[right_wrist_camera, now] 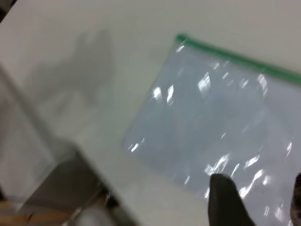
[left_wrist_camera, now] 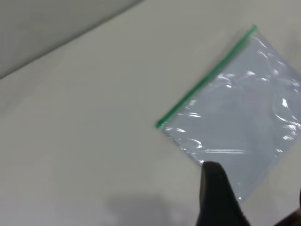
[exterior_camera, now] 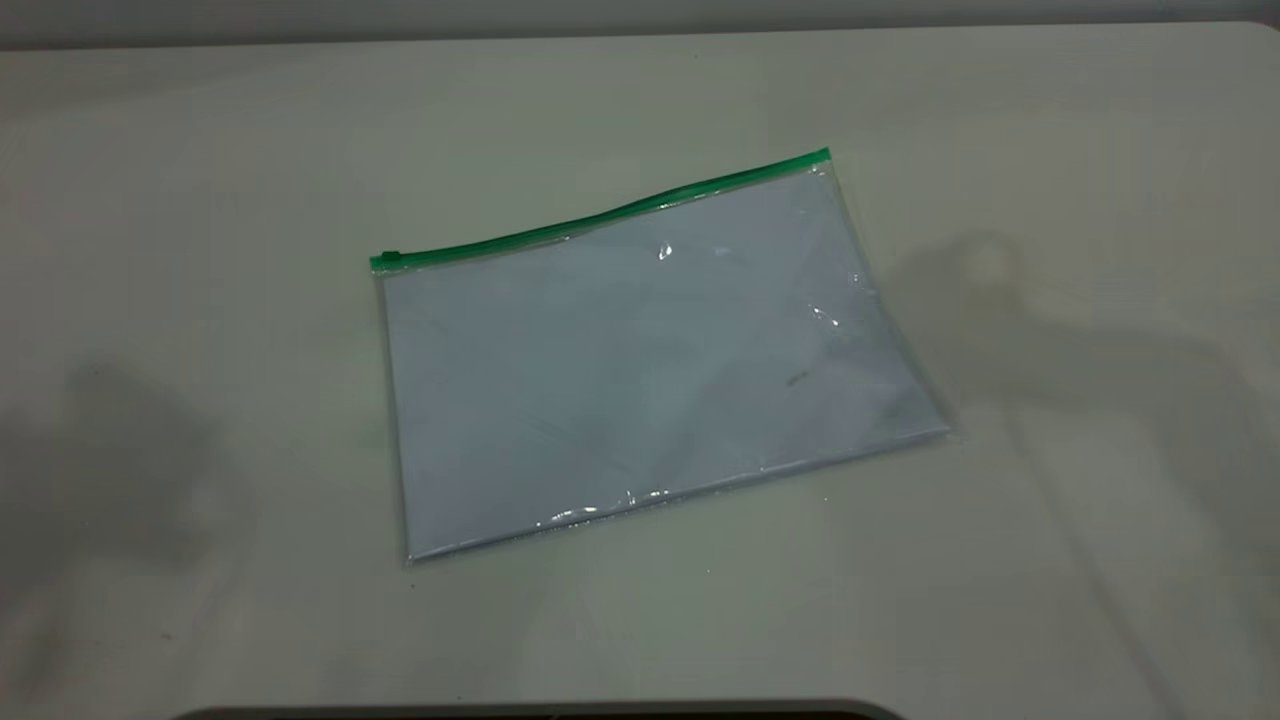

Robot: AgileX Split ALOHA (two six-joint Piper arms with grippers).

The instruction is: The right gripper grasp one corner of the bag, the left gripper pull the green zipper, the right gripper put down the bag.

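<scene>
My left gripper [left_wrist_camera: 251, 207] hangs above the table [exterior_camera: 200, 150], off the bag's left side, its two dark fingers [left_wrist_camera: 218, 197] spread apart with nothing between them. The bag [exterior_camera: 640, 360] lies flat near the table's middle, slightly skewed, the green zipper [exterior_camera: 600, 215] along its far edge and the slider tab [exterior_camera: 388, 259] at the left end. My right gripper [right_wrist_camera: 256, 200] hovers well clear of the bag, fingers [right_wrist_camera: 225, 200] parted, holding nothing.
</scene>
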